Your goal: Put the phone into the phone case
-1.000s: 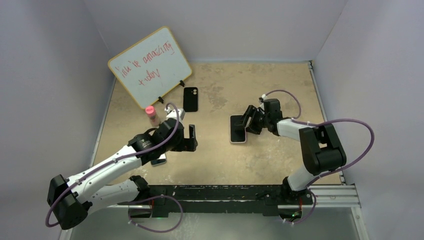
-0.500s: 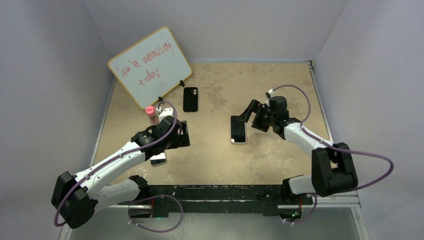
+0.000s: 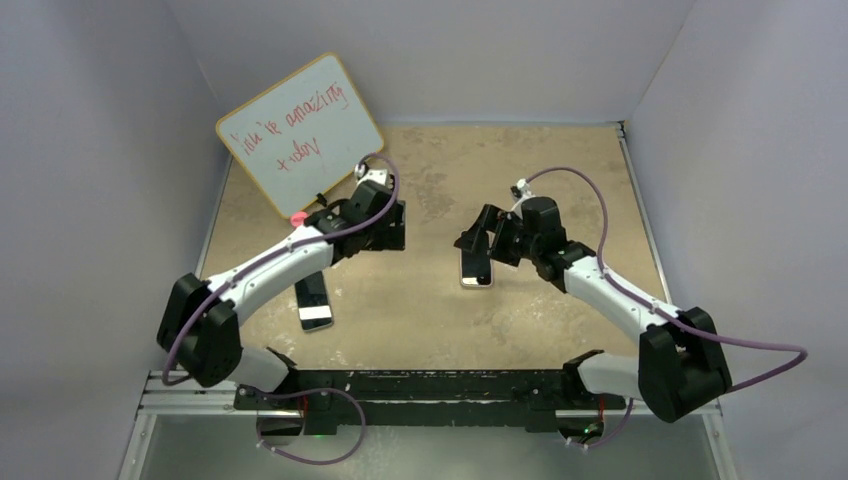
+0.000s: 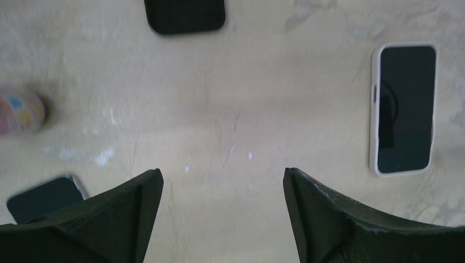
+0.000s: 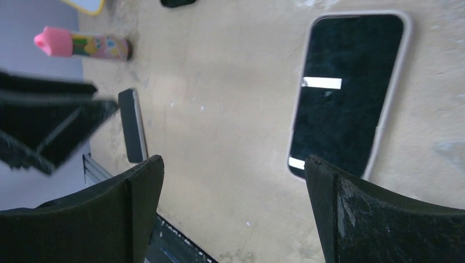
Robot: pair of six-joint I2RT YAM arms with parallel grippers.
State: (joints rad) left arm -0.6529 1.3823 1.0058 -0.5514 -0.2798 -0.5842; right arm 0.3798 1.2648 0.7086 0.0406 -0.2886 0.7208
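Black matte case (image 4: 185,15) lies flat on the tan table (image 3: 430,320), far side, just past the left gripper (image 4: 222,175). That gripper's fingers are spread wide with nothing between them. It is well above bare table short of the case, likely lining up to pin or lift the case so it stays put for the insert. From above, the left gripper head covers most of the case.

The phone (image 3: 477,268) lies screen-up mid-table, white rim showing, well apart from the case. The right gripper (image 5: 233,170) is over its far end, fingers also wide apart and empty. In the wrist view the phone sits ahead of the fingertips, nearer one finger, not between them. Looks like an approach for a grab across the short sides, which is my guess at why it is spread so wide. The phone is flat on the table, so getting a finger under an edge will be the hard part.

Around:
- A second phone (image 3: 314,303) lies near the left arm; it is a decoy and not to be picked.
- A pink-capped bottle (image 5: 82,45) lies beside the left arm.
- A whiteboard (image 3: 298,130) is propped at the back left.

Nothing lies on the table between phone and case. The two grippers are near each other, so they could get in each other's way.
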